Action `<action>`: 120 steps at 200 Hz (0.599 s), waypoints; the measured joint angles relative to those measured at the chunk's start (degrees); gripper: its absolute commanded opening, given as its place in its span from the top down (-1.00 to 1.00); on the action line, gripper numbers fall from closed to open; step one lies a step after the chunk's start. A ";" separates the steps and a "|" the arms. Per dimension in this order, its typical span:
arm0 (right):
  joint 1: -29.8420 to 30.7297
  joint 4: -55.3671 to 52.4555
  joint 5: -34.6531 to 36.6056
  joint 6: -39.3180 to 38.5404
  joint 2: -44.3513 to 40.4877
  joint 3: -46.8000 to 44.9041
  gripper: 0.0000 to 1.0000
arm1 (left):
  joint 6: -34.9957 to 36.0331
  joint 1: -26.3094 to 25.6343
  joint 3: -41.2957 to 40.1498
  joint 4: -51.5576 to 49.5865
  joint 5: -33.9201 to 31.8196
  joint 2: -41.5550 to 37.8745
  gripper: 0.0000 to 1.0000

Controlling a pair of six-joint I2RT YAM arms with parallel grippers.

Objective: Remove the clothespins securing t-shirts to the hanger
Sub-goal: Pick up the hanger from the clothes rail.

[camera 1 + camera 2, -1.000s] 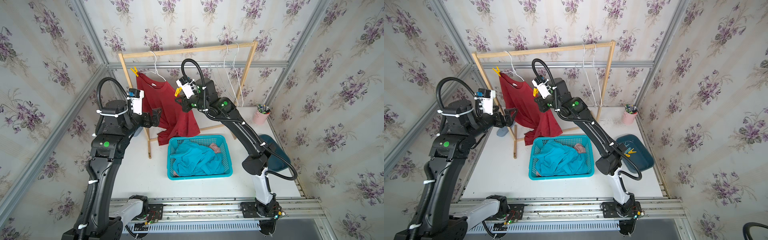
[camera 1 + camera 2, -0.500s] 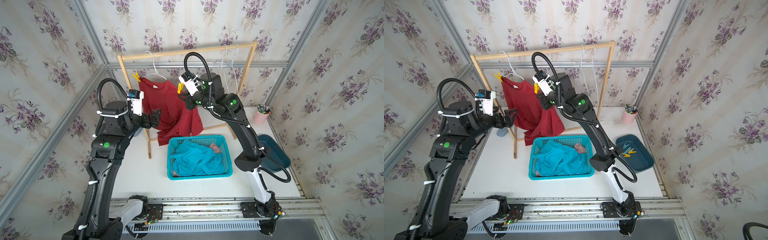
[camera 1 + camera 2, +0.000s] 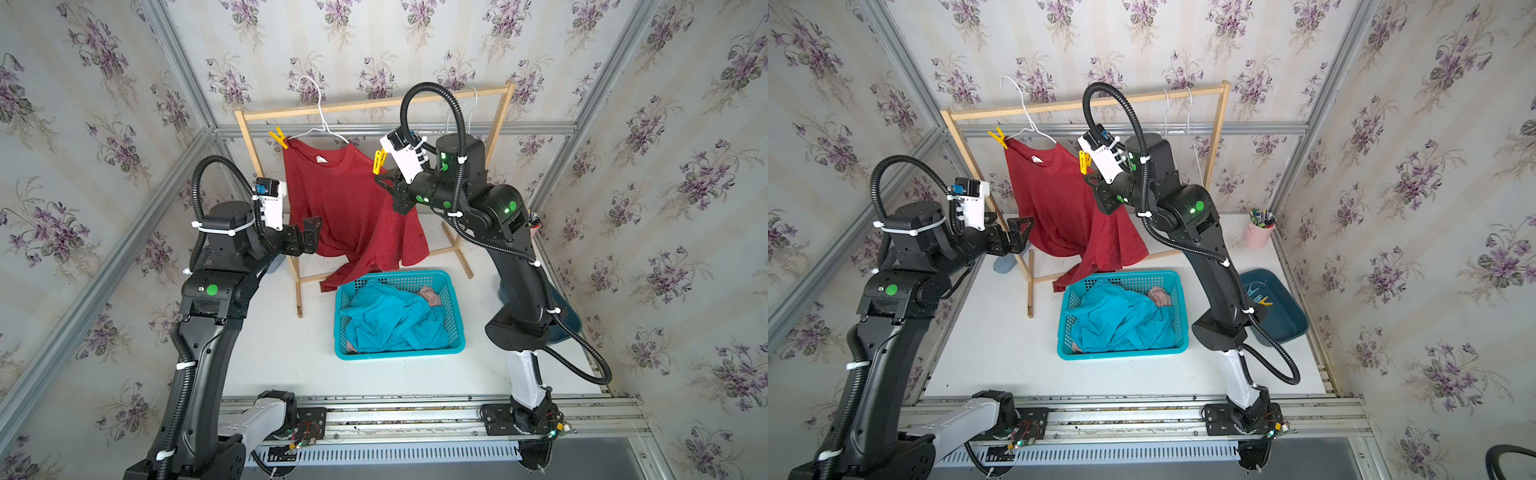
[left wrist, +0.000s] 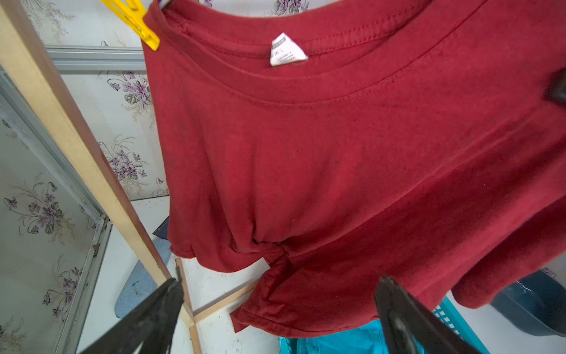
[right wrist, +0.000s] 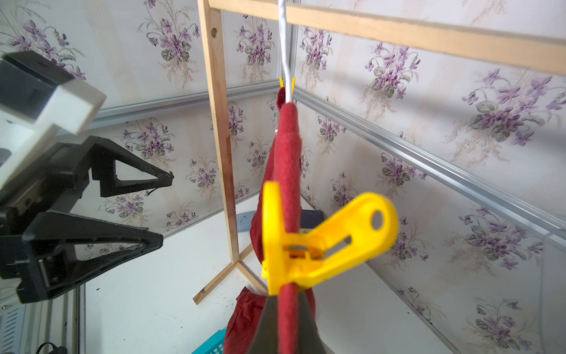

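So in both top views the red t-shirt hangs on the white hanger, its hook lifted clear of the wooden rack's rail, roughly 12 o'clock from the blue basket. One yellow clothespin sits on its 10 o'clock shoulder, and the other yellow clothespin is on the 2 o'clock shoulder.

The right gripper is pinched tight on the shirt's shoulder edge right under that one. It might be touching it; the wrist view shows the fingertips right by it. The left gripper is spread wide, holding nothing, just beside the shirt at its 8 o'clock.

The turquoise t-shirt and pink t-shirt are bunched in the basket. The dark tray, at the basket's 3 o'clock, holds loose clothespins.
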 measured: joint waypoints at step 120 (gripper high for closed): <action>-1.88 -0.81 1.99 -3.17 -23.61 -16.96 1.00 | -1.29 -0.02 0.72 7.41 16.94 -3.58 -0.99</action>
